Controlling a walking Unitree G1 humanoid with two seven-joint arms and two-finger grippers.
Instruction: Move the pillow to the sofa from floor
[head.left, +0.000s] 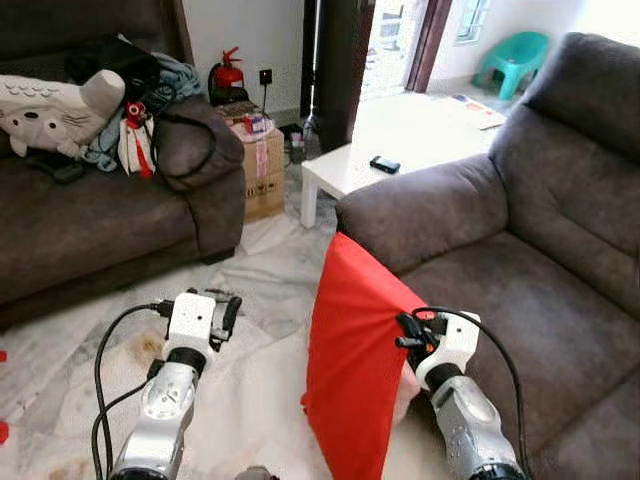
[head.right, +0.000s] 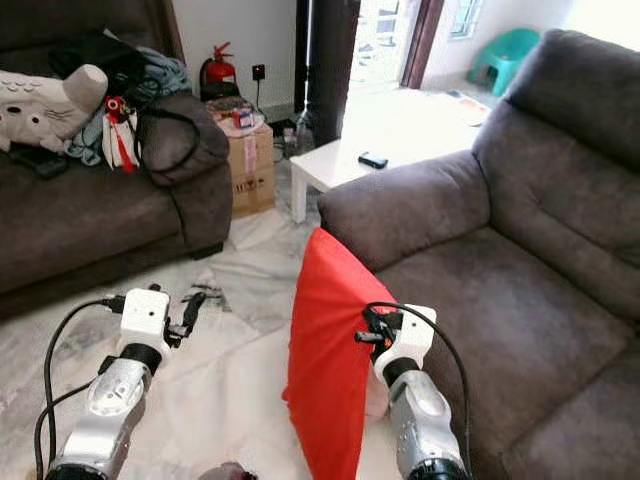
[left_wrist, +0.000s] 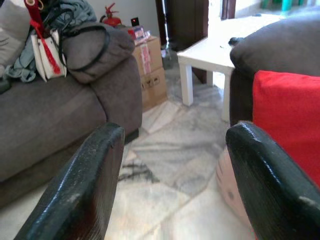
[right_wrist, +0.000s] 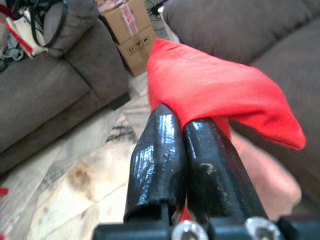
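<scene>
A red pillow (head.left: 352, 365) hangs upright off the marble floor, just in front of the grey sofa's seat (head.left: 520, 310) on my right. My right gripper (head.left: 408, 332) is shut on the pillow's right edge, and in the right wrist view its two black fingers (right_wrist: 195, 165) pinch the red cloth (right_wrist: 220, 92). The pillow's back is pale pink. My left gripper (head.left: 226, 314) hovers open over the floor to the pillow's left, with nothing between its fingers (left_wrist: 85, 185).
A second dark sofa (head.left: 90, 220) stands at the left, loaded with a plush toy (head.left: 55, 105), bags and clothes. A cardboard box (head.left: 262, 165) and a white low table (head.left: 400, 140) sit beyond. A fire extinguisher (head.left: 228, 72) stands by the wall.
</scene>
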